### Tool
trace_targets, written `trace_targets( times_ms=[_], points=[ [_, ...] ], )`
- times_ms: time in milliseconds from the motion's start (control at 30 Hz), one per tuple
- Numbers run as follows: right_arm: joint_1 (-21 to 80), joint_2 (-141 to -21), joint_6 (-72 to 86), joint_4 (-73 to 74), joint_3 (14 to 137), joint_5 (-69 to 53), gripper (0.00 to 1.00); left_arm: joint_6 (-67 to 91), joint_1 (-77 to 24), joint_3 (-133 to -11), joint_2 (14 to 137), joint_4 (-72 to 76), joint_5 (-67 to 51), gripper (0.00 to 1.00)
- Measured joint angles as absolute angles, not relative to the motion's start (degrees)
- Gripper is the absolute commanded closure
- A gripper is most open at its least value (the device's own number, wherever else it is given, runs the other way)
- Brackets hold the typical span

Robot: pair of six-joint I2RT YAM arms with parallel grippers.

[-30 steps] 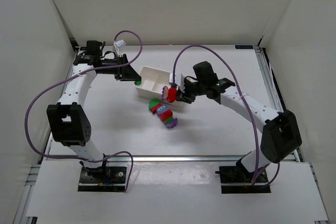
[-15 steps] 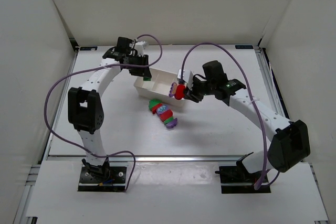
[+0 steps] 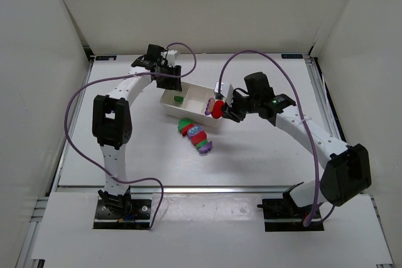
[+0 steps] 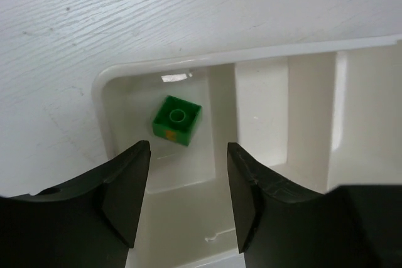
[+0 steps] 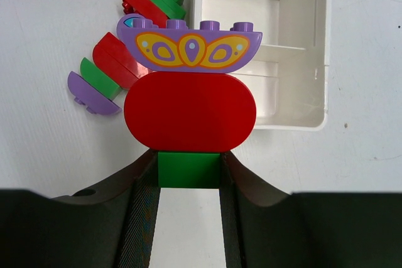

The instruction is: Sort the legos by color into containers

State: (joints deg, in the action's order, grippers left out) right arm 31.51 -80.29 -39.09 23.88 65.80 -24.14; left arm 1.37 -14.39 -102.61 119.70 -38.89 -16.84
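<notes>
The white three-compartment tray (image 3: 194, 100) lies mid-table. One green lego (image 3: 179, 99) lies in its left end compartment; the left wrist view shows it (image 4: 177, 119) flat on the floor there. My left gripper (image 3: 169, 82) is open and empty just above that end of the tray (image 4: 251, 55). My right gripper (image 3: 221, 110) is shut on a green brick (image 5: 188, 169) that carries a red rounded brick (image 5: 190, 112) and a purple butterfly brick (image 5: 188, 47). It holds this stack at the tray's right end. A pile of red, green and purple legos (image 3: 196, 136) lies on the table in front of the tray.
In the right wrist view the tray's other two compartments (image 5: 295, 61) show no bricks, and the pile (image 5: 116, 61) lies to the left of the held stack. White walls enclose the table on three sides. Purple cables loop above both arms.
My left gripper carried the green lego right to the tray, let it go in the left compartment and opened. My right gripper shifted slightly right with its stack.
</notes>
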Motion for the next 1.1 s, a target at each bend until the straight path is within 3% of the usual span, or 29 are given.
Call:
trace_targets(
  times_ms=[100, 600, 1100],
  points=[
    [31.5, -80.6, -39.2, 23.9, 65.9, -24.2, 1.00, 1.5, -14.4, -102.7, 119.3, -38.2, -20.3, 0.28],
    [31.5, -90.8, -39.6, 21.1, 75.3, -28.4, 1.00, 9.2, -11.8, -99.3, 105.0, -37.3, -62.3, 0.27],
    [34.7, -93.7, -39.6, 19.6, 83.1, -29.3, 1.00, 9.2, -13.6, -95.0, 104.5, -38.9, -65.6, 0.27]
  ],
)
